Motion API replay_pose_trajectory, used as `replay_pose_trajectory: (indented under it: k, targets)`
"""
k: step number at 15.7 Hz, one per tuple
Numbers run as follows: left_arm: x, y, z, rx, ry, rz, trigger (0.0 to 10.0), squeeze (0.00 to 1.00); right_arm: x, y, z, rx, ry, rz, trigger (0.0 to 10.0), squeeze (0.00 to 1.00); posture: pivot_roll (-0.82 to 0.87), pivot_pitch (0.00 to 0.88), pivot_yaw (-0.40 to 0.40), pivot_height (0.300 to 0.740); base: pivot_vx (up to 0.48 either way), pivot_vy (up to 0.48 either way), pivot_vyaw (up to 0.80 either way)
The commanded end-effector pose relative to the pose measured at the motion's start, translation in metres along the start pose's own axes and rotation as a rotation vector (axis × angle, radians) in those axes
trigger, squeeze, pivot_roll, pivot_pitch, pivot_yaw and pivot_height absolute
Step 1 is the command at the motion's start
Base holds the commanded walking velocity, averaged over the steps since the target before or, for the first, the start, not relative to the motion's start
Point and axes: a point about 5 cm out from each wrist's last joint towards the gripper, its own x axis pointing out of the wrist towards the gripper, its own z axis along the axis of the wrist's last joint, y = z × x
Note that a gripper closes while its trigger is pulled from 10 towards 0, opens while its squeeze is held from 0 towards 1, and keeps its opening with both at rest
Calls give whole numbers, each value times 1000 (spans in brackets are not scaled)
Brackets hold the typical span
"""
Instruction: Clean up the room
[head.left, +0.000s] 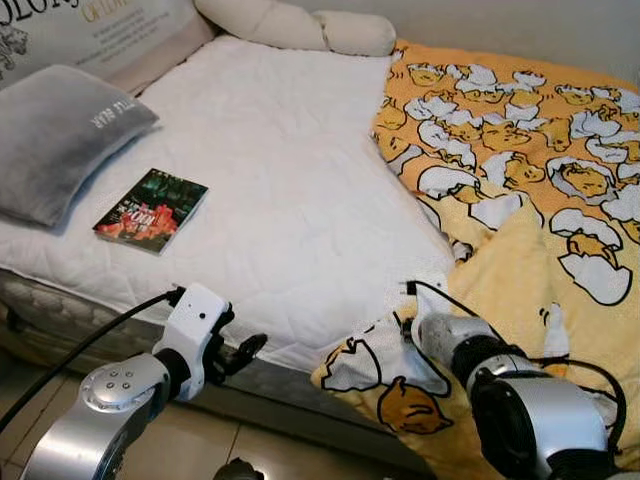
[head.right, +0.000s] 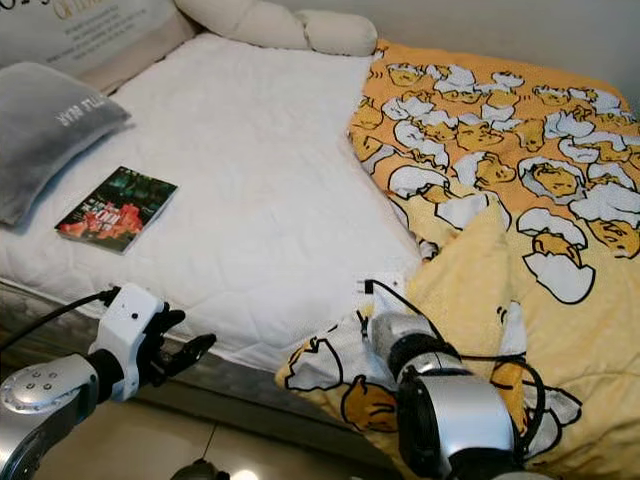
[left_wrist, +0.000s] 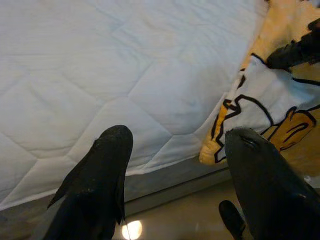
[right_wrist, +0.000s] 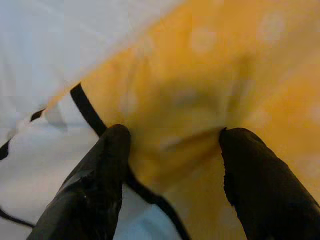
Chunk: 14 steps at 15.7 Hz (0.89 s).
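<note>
Bed-making's underway: my right gripper (right_wrist: 172, 150), fingers spread around a yellow blanket (head.left: 520, 150) fold, needs closing; left gripper (left_wrist: 175, 165) hovers open.

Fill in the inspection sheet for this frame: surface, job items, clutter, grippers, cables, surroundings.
Surface: white quilted mattress, its left part uncovered.
Job's things: yellow cartoon blanket bunched over the bed's right side, one corner hanging off the front edge.
Clutter: book lying flat beside the grey pillow; cream bolster at the head.
Grippers: left gripper open, off the bed's front edge; right gripper open, jaws either side of a blanket fold.
Cables: black cables along both forearms.
Surroundings: tiled floor below the bed.
</note>
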Motion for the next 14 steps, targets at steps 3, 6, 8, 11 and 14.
replay_pose_trajectory:
  k: [3, 6, 8, 11, 14]
  targets:
    - [-9, -3, 6, 21, -16, -18, 10000, 0, 3, -7, -7, 35, 21, 24, 0, 0, 256, 82, -52, 740, 0, 0, 0]
    - [-10, -7, 6, 41, 7, -80, 10000, 0, 4, -9, -11, 106, 46, 46, 0, 0, 254, 90, -47, 740, 0, 0, 0]
    - [-14, -15, 4, 61, 43, -168, 10000, 0, 4, -10, -13, 139, 53, 66, 0, 0, 254, 92, -42, 740, 0, 0, 0]
    - [-20, -21, 1, 82, 96, -264, 10000, 0, 5, -14, -17, 207, 69, 84, 0, 0, 252, 95, -36, 740, 0, 0, 0]
    - [-20, -16, 1, 92, 109, -261, 10000, 0, 6, -17, -15, 293, 64, 127, 0, 0, 251, 84, -37, 740, 0, 0, 0]
